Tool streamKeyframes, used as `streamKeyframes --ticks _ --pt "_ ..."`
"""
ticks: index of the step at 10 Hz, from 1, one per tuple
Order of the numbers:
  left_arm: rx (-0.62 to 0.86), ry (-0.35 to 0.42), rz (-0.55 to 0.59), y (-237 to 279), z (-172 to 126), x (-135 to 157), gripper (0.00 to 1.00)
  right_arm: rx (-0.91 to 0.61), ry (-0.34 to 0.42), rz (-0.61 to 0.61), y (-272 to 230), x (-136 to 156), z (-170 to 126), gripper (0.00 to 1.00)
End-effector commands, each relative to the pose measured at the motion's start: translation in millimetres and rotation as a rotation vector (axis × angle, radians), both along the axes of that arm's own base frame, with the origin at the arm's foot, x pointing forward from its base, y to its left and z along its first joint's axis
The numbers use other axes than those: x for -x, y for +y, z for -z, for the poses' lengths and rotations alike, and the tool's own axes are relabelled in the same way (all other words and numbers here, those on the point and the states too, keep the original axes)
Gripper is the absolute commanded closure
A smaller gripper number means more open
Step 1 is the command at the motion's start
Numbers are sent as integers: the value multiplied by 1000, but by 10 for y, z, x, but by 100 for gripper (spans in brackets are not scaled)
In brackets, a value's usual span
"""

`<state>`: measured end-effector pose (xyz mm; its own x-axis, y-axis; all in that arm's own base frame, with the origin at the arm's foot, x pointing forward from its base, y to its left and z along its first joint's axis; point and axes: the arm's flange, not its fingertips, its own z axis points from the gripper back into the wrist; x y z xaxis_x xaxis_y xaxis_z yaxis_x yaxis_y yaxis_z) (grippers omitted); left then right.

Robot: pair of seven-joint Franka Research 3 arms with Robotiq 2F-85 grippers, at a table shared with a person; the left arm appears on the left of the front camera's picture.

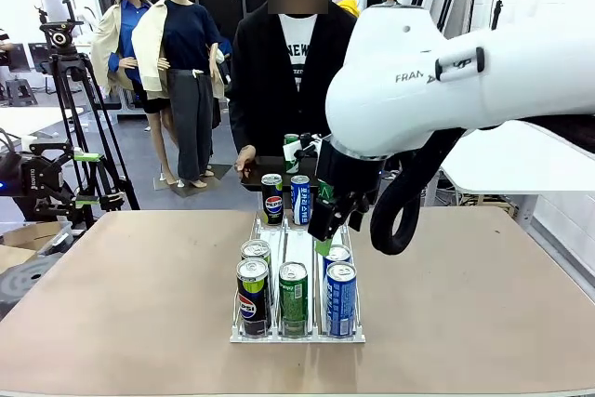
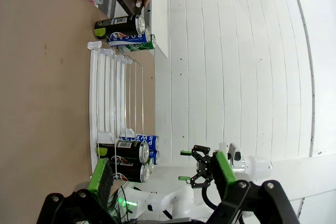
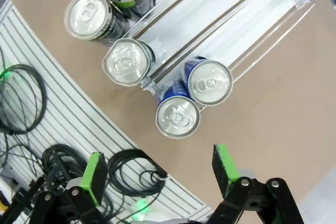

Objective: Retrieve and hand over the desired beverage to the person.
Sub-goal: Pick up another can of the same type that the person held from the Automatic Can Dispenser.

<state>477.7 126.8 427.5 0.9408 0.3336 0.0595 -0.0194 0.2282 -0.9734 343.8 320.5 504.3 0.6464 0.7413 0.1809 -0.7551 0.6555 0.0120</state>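
Zero cans (image 1: 294, 297) lifted. Front: right gripper (image 1: 335, 223) spread above rack (image 1: 296, 335), person (image 1: 279, 72) standing beyond. Left wrist: left gripper (image 2: 163, 171) spread, empty. Right wrist: blue cans (image 3: 178, 117) just below — grasp and handover not yet done.

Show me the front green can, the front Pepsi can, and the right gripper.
front green can (image 1: 294, 302), front view, on its label.
front Pepsi can (image 1: 249, 306), front view, on its logo.
right gripper (image 3: 160, 174), right wrist view, midway between its green pads.
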Motion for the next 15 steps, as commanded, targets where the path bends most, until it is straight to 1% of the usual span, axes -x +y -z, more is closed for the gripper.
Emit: streamKeyframes --ticks 1,3,6,8,15 --pt "9 -2 5 4 -12 9 0 0 -15 74 132 -97 65 0" --pt "9 -2 5 4 -12 9 0 0 -14 114 143 -172 115 0" --pt "9 -2 5 4 -12 9 0 16 19 178 120 -201 217 0" --pt "9 -2 5 4 -12 9 0 52 24 187 115 -185 292 0" --pt "9 -2 5 4 -12 9 0 56 63 241 -20 -221 577 0"
